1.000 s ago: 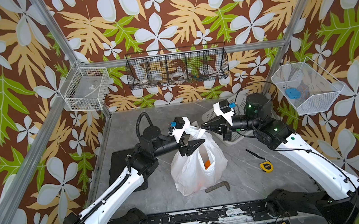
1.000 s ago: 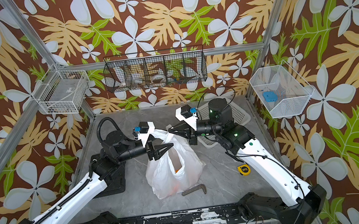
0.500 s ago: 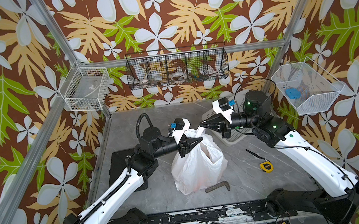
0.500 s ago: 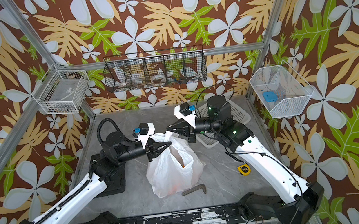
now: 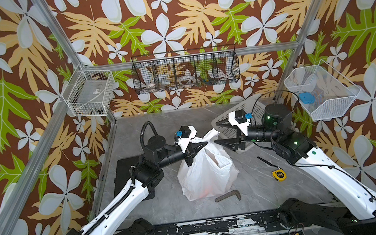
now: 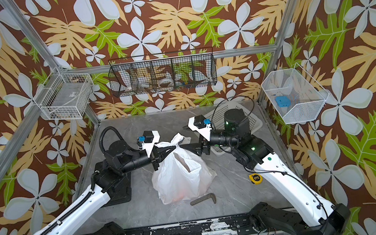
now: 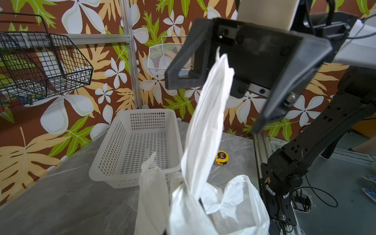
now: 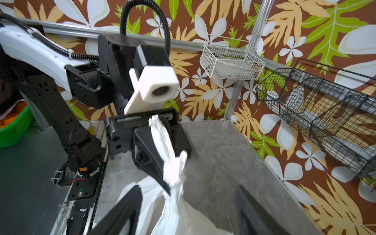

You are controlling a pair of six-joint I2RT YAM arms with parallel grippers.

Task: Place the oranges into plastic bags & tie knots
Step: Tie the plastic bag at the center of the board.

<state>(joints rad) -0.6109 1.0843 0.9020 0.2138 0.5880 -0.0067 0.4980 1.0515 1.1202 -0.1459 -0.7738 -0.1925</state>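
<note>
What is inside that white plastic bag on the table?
An orange tint shows through the plastic bag near its bottom, probably the oranges. The plastic hides their number.

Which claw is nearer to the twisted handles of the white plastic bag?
Left. The left claw is shut on the twisted handles; the right claw is open right next to them, on the opposite side, gripping nothing.

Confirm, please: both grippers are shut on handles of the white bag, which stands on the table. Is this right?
Not quite. Only the left gripper is shut on a handle of the white bag. The right gripper is open and holds nothing; the right wrist view and both top views show its jaws spread. The bag does stand on the table.
</note>
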